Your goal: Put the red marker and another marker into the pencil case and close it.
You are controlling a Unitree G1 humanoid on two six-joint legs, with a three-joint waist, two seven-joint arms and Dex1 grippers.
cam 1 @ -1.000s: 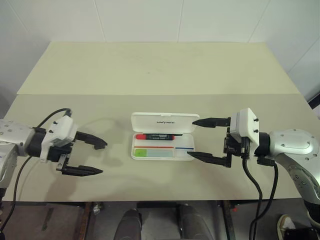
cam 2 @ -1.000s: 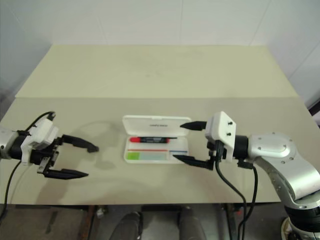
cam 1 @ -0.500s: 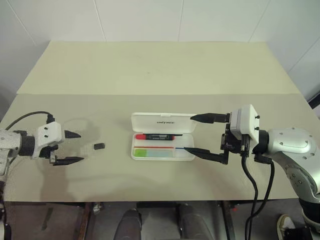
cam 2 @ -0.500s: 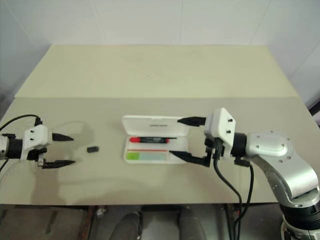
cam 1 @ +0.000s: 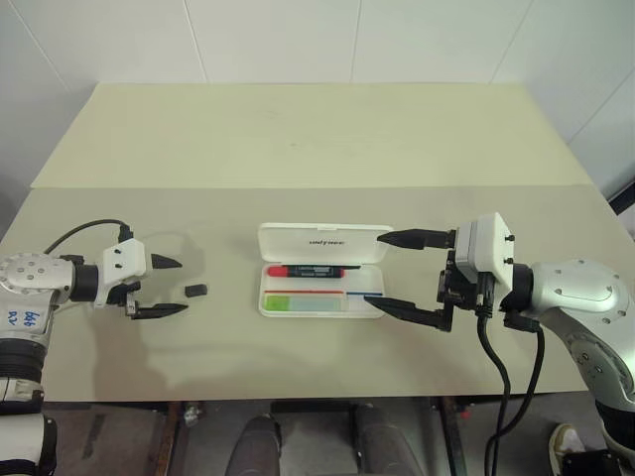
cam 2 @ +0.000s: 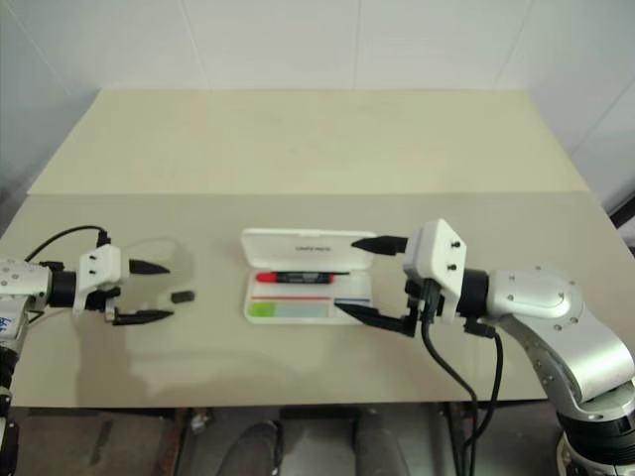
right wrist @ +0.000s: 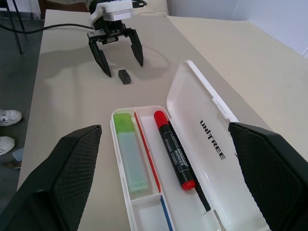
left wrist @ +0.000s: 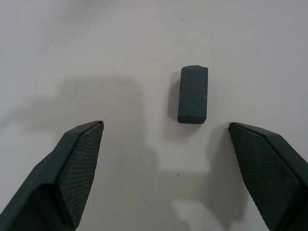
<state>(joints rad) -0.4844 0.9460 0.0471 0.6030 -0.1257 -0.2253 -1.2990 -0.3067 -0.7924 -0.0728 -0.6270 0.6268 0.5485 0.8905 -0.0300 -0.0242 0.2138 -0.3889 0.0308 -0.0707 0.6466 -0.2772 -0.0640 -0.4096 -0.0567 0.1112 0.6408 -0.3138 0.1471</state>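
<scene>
White pencil case [cam 1: 322, 270] lid up | left gripper [cam 1: 169, 287] swung rightward toward black bit [cam 1: 196, 291] (spread, empty) | right gripper [cam 1: 397, 272] agape, empty

I see the pencil case [cam 1: 322, 270] mid-table [cam 1: 298, 149], both markers [cam 1: 310, 270] inside it (lid up behind), and a small block [cam 1: 196, 291] to its left.

In front of me is a pale beige table [cam 1: 317, 139]. On it lies the pencil case [cam 1: 322, 283], open with its lid up, mid-table. To its left, well apart, sits a small black bit [cam 1: 196, 291].
</scene>
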